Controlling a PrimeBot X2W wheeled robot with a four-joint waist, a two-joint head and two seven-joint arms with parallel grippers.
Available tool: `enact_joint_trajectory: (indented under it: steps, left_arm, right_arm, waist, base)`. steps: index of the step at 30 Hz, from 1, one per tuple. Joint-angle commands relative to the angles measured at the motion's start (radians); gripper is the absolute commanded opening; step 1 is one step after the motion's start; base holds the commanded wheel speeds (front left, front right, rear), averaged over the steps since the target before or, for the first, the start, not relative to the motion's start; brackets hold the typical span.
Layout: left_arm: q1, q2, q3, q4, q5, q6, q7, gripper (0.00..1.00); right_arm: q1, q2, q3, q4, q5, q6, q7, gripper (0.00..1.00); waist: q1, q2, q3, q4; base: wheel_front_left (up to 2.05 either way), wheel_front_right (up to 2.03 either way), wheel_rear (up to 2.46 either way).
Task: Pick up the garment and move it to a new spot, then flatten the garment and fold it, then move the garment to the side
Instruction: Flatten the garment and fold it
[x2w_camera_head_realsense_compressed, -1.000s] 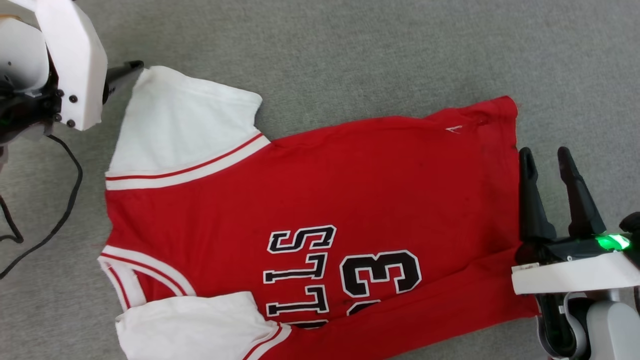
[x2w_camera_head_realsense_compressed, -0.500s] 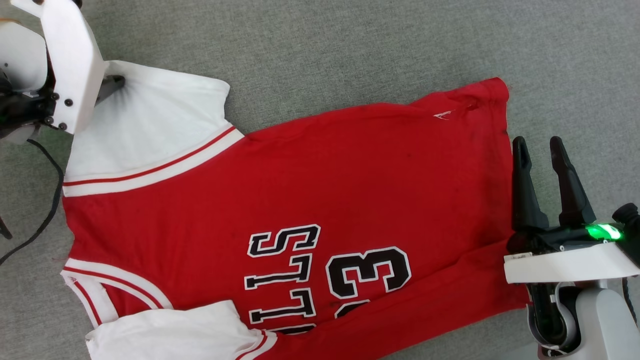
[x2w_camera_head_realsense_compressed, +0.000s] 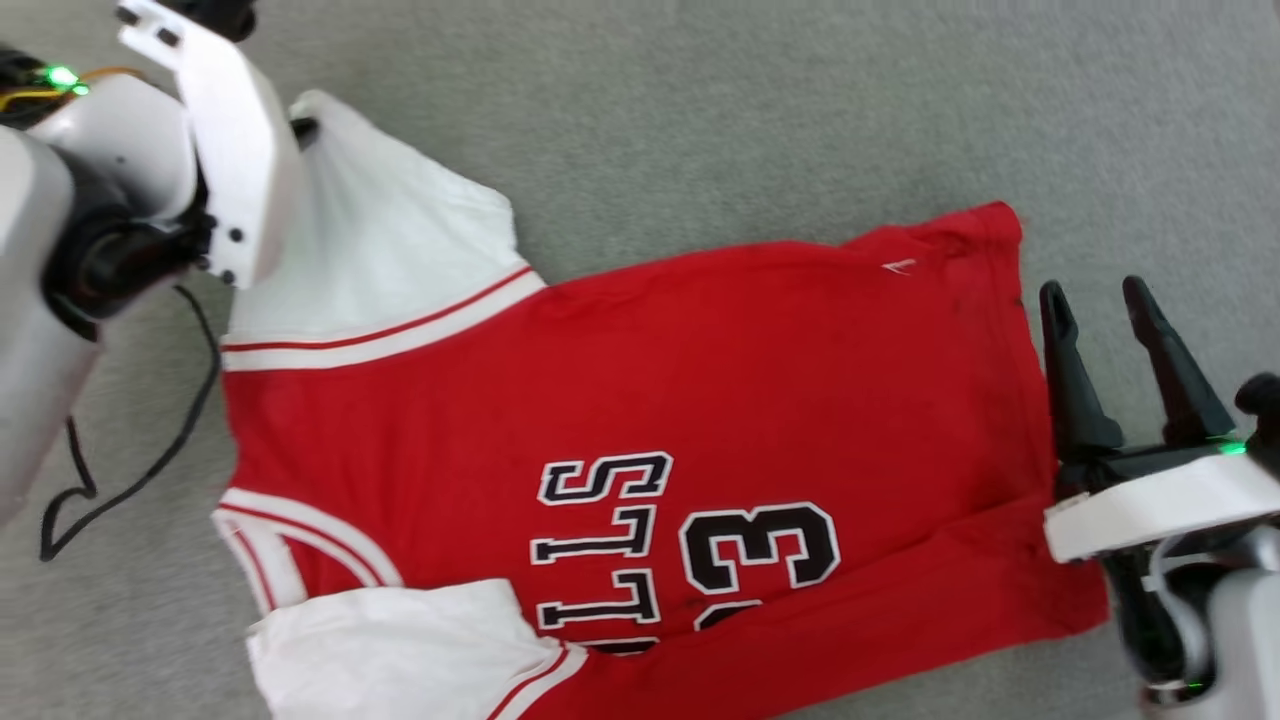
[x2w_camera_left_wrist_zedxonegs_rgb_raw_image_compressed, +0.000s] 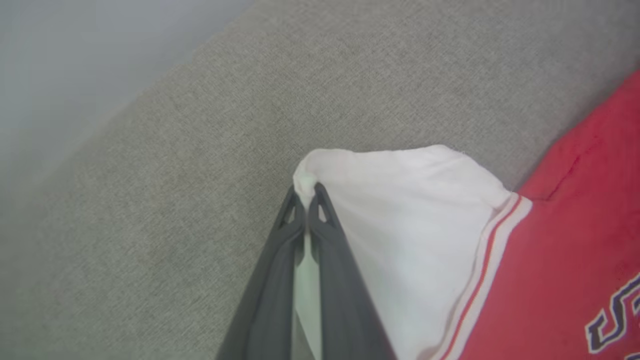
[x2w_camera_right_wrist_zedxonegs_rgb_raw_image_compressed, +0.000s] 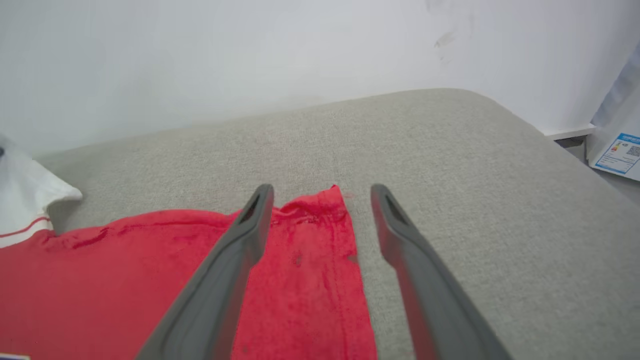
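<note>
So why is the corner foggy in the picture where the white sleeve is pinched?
Left wrist view: the upper-left corner is pale and out of focus, while the jersey's white sleeve, pinched in the left gripper, is sharper. Right wrist view: the right gripper blurs toward the bottom edge.

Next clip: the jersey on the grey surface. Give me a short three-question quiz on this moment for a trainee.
1. True or false: the right gripper is shut on the garment's red hem.
2. Which part of the garment is pinched by the left gripper? A. the collar trim; B. a corner of the white sleeve; C. the bottom hem.
3. Fill in: the black lettering shows in the head view, so the garment lies front side ____.

Key: 1 false, because its fingers stand apart over the hem's edge and hold nothing. 2 B. 3 up.
</note>
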Motion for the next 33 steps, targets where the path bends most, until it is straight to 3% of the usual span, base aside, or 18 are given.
enact_joint_trajectory:
  steps: [1,13,16,19,24,33]
  left_arm:
    - [0.008,-0.006,-0.01,-0.017,-0.005,-0.001,-0.016,0.0]
    - [0.072,0.05,-0.077,-0.287,-0.043,0.0,-0.142,0.0]
    - [0.093,0.065,-0.082,-0.355,-0.056,0.0,-0.163,0.0]
    - [0.113,0.076,-0.077,-0.417,-0.066,0.004,-0.181,0.0]
    - [0.14,0.081,-0.085,-0.503,-0.058,0.014,-0.198,0.0]
    - [0.16,0.081,-0.093,-0.592,-0.04,0.029,-0.217,0.0]
  right_arm:
    - [0.005,-0.028,-0.005,-0.017,-0.007,0.0,0.046,1.0]
    - [-0.082,-0.331,-0.008,-0.116,0.051,-0.001,0.814,1.0]
    - [-0.119,-0.384,-0.007,-0.118,0.065,-0.001,0.953,1.0]
    - [-0.159,-0.392,-0.017,-0.089,0.102,-0.001,1.079,1.0]
    - [-0.232,-0.435,0.001,-0.031,0.07,-0.001,1.171,1.0]
    - [-0.271,-0.453,0.041,0.113,0.028,-0.001,1.192,1.0]
  waist:
    - [0.0,0.0,-0.043,0.044]
    - [0.0,0.0,-0.095,0.199]
    - [0.0,0.0,-0.083,0.229]
    - [0.0,0.0,-0.069,0.257]
    - [0.0,0.0,-0.036,0.298]
    - [0.0,0.0,0.018,0.35]
  base:
    - [0.0,0.0,0.0]
    - [0.0,0.0,0.0]
    - [0.0,0.0,0.0]
    - [0.0,0.0,0.0]
    - [0.0,0.0,0.0]
    - [0.0,0.0,0.0]
